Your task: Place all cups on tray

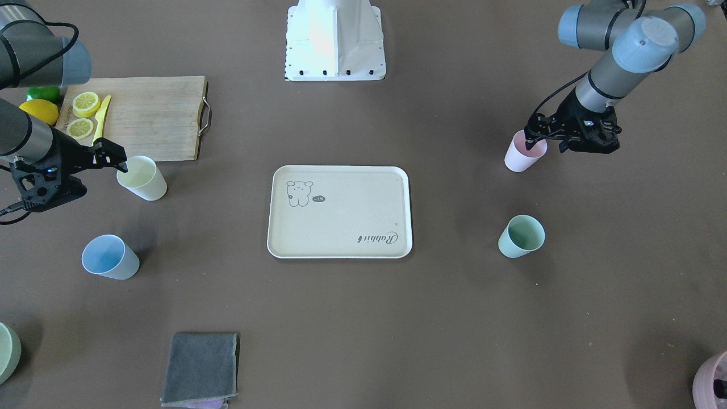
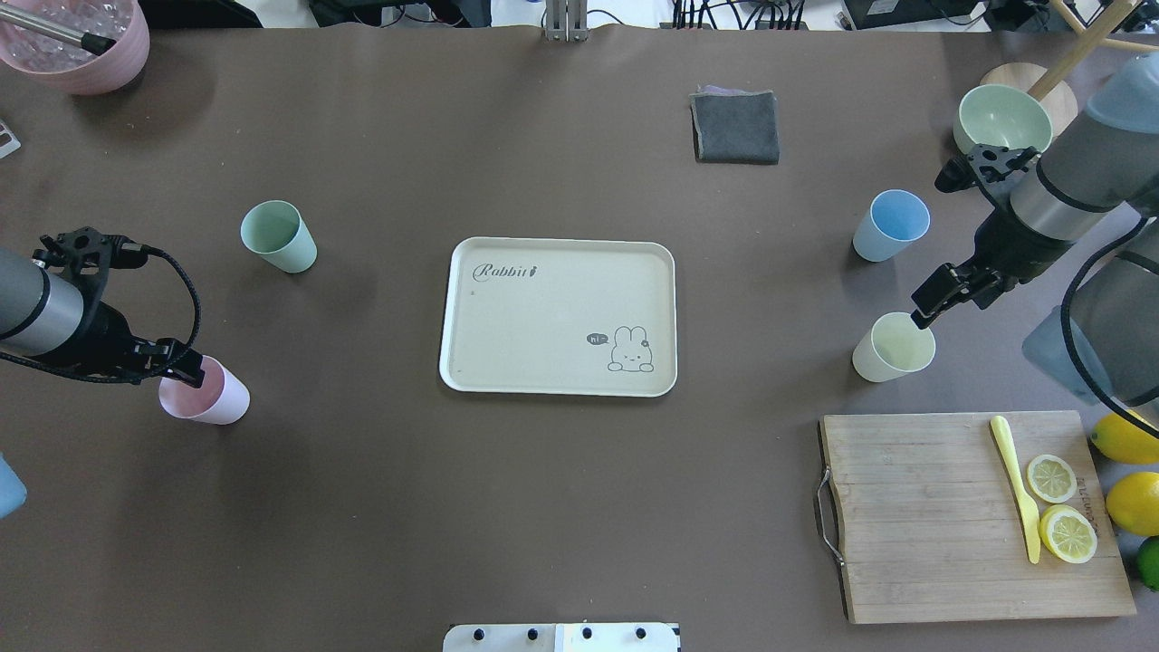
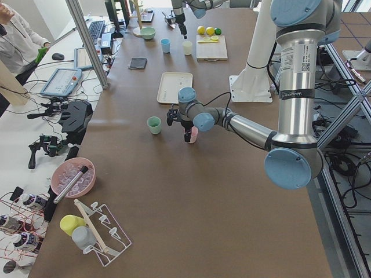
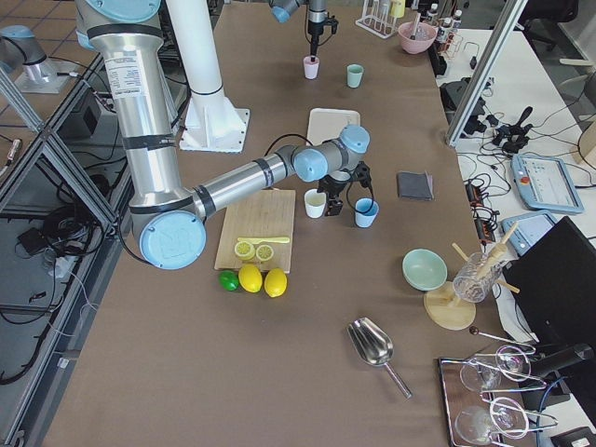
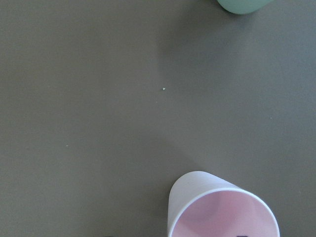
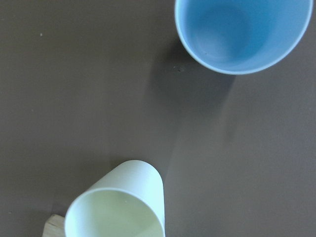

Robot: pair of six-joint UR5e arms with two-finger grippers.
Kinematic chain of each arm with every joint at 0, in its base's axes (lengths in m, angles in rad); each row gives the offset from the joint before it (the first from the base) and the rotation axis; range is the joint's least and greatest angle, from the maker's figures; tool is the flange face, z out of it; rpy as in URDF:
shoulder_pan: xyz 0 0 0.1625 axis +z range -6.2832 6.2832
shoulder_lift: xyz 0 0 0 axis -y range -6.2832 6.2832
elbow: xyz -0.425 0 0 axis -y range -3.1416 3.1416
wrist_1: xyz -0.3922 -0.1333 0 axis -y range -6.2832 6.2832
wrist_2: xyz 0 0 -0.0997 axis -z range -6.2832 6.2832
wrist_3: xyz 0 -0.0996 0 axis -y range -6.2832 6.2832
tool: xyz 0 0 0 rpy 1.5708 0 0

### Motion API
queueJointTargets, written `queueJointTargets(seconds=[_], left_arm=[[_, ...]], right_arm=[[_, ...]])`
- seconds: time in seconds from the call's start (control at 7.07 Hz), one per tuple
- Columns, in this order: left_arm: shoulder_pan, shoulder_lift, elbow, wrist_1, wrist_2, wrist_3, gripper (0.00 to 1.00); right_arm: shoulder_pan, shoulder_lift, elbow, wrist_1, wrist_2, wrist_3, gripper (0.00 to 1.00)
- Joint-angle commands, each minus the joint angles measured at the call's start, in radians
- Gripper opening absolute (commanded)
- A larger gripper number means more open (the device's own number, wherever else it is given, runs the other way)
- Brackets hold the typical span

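The cream tray [image 2: 561, 272] lies at the table's middle with nothing on it; it also shows in the front view [image 1: 341, 250]. Four cups stand upright on the table around it. My left gripper [image 2: 186, 367] [image 1: 537, 139] is at the rim of the pink cup [image 2: 217, 403] [image 5: 197, 197], and its jaws look open astride the cup's wall. The mint cup [image 2: 281, 240] stands farther out on that side. My right gripper [image 2: 922, 315] [image 1: 120, 165] is at the rim of the yellow cup [image 2: 883, 358] [image 6: 133, 182] and looks open. The blue cup [image 2: 887, 226] [image 6: 242, 29] stands just beyond it.
A wooden cutting board [image 2: 924, 525] with lemon slices and a yellow knife lies near the yellow cup, with whole lemons [image 2: 1127, 503] beside it. A sage bowl [image 2: 1000, 118], a grey cloth [image 2: 735, 127] and a pink pot [image 2: 77, 45] sit along the far edge.
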Motion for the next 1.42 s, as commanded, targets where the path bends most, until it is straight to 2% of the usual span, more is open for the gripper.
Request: queueJointTargets(seconds=[0.0, 0.14, 0.28, 0.42, 0.57, 0.85, 0.99, 1.13, 1.27], left_arm=[[0.007, -0.006, 0.015, -0.004, 0.007, -0.002, 0.67], [0.013, -0.008, 0.013, -0.004, 0.007, -0.02, 0.45], [0.013, -0.031, 0.009, -0.003, 0.007, -0.064, 0.0], [0.013, -0.04, -0.002, 0.001, 0.008, -0.072, 0.0], [0.011, -0.055, -0.014, 0.005, 0.005, -0.089, 0.0], [0.011, -0.158, -0.041, 0.055, -0.003, -0.185, 0.0], [0.013, -0.242, -0.032, 0.098, -0.003, -0.231, 0.0], [0.046, -0.375, 0.002, 0.191, 0.005, -0.312, 0.0], [0.101, -0.448, 0.021, 0.239, 0.043, -0.368, 0.0]], right_arm=[[-0.017, 0.033, -0.059, 0.0, -0.005, -0.001, 0.9], [-0.022, 0.059, -0.114, 0.002, -0.011, -0.001, 0.79], [-0.023, 0.059, -0.116, 0.002, -0.009, -0.001, 0.33], [-0.025, 0.059, -0.115, 0.002, -0.009, -0.001, 0.0], [-0.023, 0.059, -0.106, 0.002, -0.008, -0.001, 0.0], [-0.023, 0.061, -0.068, 0.0, -0.005, 0.002, 0.0], [-0.023, 0.07, -0.063, -0.002, 0.001, 0.003, 0.0], [-0.025, 0.1, -0.049, -0.006, 0.001, 0.063, 0.0], [-0.03, 0.142, -0.044, -0.003, 0.007, 0.151, 0.0]])
